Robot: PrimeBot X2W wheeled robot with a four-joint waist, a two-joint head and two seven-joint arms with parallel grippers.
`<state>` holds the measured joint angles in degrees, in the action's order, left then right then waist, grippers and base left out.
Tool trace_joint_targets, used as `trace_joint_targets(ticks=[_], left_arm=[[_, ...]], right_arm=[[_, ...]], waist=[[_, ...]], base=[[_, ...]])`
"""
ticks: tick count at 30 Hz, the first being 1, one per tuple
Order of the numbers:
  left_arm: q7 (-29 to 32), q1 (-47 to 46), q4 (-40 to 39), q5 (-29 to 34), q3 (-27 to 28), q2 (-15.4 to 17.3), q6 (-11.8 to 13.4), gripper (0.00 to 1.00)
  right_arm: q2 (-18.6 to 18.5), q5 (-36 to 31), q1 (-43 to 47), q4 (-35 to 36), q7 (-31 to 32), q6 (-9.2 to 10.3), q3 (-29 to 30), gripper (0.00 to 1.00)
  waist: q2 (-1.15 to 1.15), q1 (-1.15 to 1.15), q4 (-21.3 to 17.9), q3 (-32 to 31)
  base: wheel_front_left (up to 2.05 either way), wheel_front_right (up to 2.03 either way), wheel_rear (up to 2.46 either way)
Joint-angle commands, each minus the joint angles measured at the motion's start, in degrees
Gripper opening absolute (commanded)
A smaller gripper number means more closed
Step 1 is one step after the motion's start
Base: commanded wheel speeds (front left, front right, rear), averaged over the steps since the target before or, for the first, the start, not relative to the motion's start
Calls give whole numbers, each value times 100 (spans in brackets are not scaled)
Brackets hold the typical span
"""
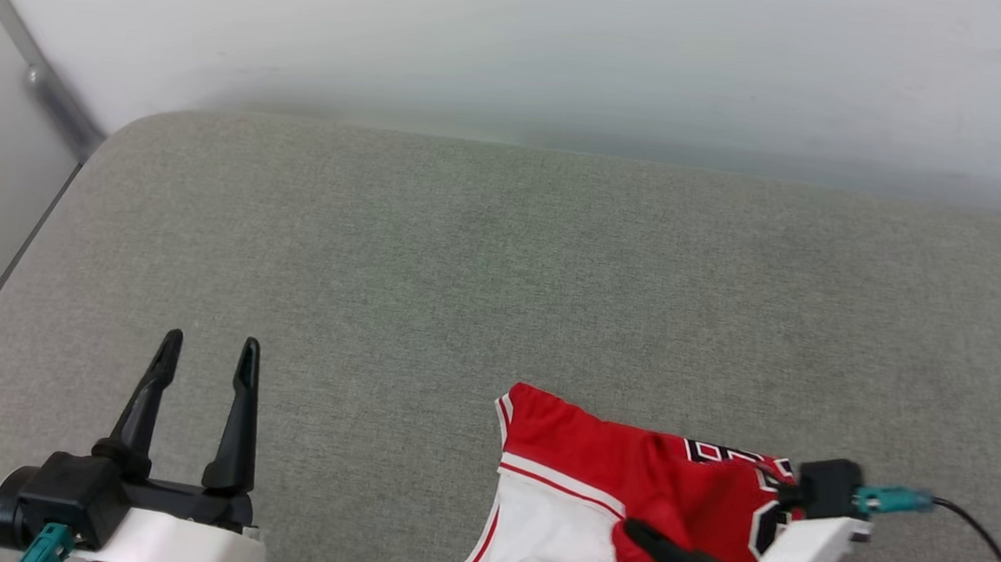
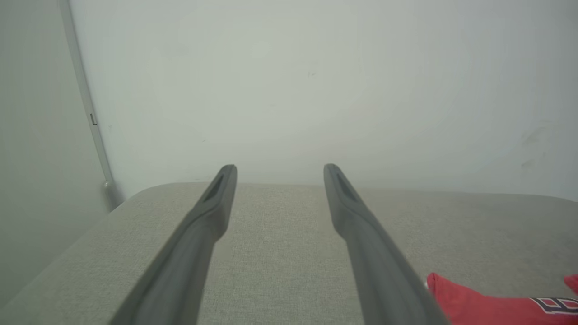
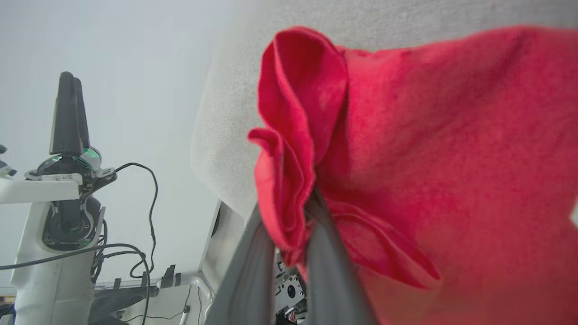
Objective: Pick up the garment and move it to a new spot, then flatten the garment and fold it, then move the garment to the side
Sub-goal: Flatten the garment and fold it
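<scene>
The garment (image 1: 594, 460) lies bunched at the near right of the grey cushioned surface (image 1: 467, 253), red with a white sleeve, striped trim and part of the black print showing. My right gripper (image 1: 637, 533) reaches onto it from the lower right. In the right wrist view, my right gripper (image 3: 289, 225) is shut on a raised red fold of the garment (image 3: 451, 158). My left gripper (image 1: 210, 341) hovers open at the near left, well apart from the cloth. The left wrist view has my left gripper (image 2: 280, 168) spread and empty, with a corner of the garment (image 2: 474, 302) at the lower right.
A pale wall (image 1: 515, 39) runs along the far edge of the surface. The surface's rounded left corner (image 1: 127, 132) drops off toward a grey strip (image 1: 59, 106) and a side panel. A black cable (image 1: 972, 527) trails from my right wrist. My left arm (image 3: 67, 180) stands beyond the near edge.
</scene>
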<state>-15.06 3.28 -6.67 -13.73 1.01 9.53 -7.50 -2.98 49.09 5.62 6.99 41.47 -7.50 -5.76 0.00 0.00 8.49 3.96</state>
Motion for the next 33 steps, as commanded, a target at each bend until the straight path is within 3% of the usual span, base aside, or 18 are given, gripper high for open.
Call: trace_joint_targets(ticks=[1, 6, 16, 17, 18, 27, 33], left_arm=[[-14, 40, 19, -11, -8, 20, 6, 100], [-14, -56, 54, -50, -126, 52, 6, 100], [-14, -88, 93, -54, -150, 74, 6, 100], [-14, -84, 92, -56, -141, 72, 6, 100], [-14, -78, 92, -55, -136, 71, 6, 100], [-14, 8, 117, -20, -53, 41, 6, 100], [-14, 72, 94, -23, -22, 30, 6, 100]], right_arm=[[18, 120, -142, -139, -125, 2, -146, 0], [15, 522, -628, -838, -709, 1, -719, 0], [14, 768, -1562, -2358, -1648, 1, -1263, 0], [14, 744, -1631, -2445, -1697, 1, -1323, 40], [15, 757, -1681, -2515, -1709, 1, -1417, 100], [11, 1080, -1859, -2337, -1833, 1, -2056, 100], [9, 511, -2007, -2120, -1839, 1, -1720, 100]], waist=[[0, 0, 31, 14], [0, 0, 170, 36], [0, 0, 360, 80], [0, 0, 364, 82], [0, 0, 363, 83], [0, 0, 165, -47], [0, 0, -112, -142]], base=[[0, 0, 0], [0, 0, 0], [0, 0, 0], [0, 0, 0], [0, 0, 0], [0, 0, 0], [0, 0, 0]])
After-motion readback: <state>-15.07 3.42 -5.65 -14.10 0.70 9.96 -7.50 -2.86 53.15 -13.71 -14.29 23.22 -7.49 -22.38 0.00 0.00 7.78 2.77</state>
